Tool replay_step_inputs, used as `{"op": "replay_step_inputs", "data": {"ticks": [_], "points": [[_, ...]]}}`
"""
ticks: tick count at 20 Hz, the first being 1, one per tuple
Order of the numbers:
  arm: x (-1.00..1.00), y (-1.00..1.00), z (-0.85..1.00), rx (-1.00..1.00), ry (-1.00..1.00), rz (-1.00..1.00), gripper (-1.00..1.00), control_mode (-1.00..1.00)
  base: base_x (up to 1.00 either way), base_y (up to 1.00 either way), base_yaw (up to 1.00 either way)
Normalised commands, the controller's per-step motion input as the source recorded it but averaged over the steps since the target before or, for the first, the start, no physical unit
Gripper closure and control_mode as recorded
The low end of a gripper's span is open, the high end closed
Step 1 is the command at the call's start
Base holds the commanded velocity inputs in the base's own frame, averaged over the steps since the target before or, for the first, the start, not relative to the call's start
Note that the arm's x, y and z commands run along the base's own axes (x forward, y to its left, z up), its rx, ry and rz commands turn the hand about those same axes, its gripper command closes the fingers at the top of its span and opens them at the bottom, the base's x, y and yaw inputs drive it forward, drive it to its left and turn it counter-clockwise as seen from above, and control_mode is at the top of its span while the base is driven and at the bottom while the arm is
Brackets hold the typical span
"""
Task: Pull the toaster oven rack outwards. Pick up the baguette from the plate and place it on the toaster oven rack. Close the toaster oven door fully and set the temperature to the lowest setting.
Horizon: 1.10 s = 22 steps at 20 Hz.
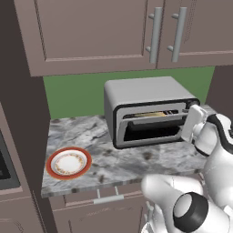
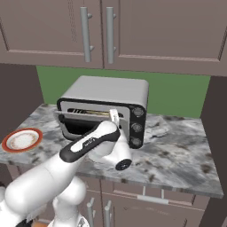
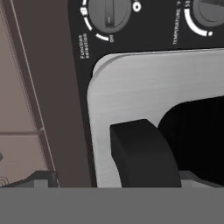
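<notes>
The toaster oven stands on the counter, and its door is tilted up and ajar, with a gap along the top. Through that gap the baguette shows lying on the toaster oven rack inside. My gripper sits at the door's right end, jaws open, the door's black handle between them. In the hand view my gripper is close against the door's silver frame and a black rounded part of it. The temperature knob lies above. The plate is bare on the counter's left.
Wall cabinets hang low over the oven. A dark tall unit borders the counter on the left. Marble counter stretches to the right of the oven. The function knob sits next to the temperature knob on the black panel.
</notes>
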Motion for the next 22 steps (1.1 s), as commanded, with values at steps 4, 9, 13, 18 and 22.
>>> {"op": "replay_step_inputs", "data": {"ticks": [4,9,13,18,22], "points": [[0.54,0.00,0.03,0.00,0.02,0.00,-1.00,-1.00,0.00,0.00,0.00],[0.26,0.00,0.00,0.00,0.02,0.00,-1.00,-1.00,0.00,0.00,0.00],[0.24,0.00,0.00,0.00,0.01,0.00,-1.00,-1.00,0.00,0.00,0.00],[0.27,0.00,0.00,0.00,0.00,0.00,-1.00,-1.00,0.00,0.00,0.00],[0.26,0.00,0.00,0.00,0.03,0.00,-1.00,-1.00,0.00,0.00,0.00]]}}
